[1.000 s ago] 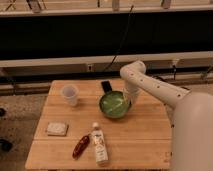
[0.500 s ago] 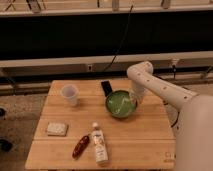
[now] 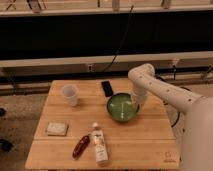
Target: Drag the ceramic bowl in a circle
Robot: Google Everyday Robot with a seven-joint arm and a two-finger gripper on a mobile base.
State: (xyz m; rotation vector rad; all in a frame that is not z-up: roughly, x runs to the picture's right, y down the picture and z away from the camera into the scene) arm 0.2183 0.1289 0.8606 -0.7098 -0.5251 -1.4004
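The green ceramic bowl [image 3: 121,107] sits upright on the wooden table [image 3: 145,140], right of its middle. My gripper [image 3: 137,103] comes down from the white arm [image 3: 150,82] onto the bowl's right rim and touches it there. The arm's wrist hides the gripper's tip and part of the rim.
A translucent white cup [image 3: 70,94] stands at the back left. A black phone [image 3: 107,88] lies just behind the bowl. A white bottle [image 3: 99,144] and a red packet [image 3: 81,146] lie at the front, and a pale flat pack [image 3: 57,129] at the left.
The bowl and the gripper on its rim have moved together to the right, then slightly toward the table's front. The other objects have not moved.
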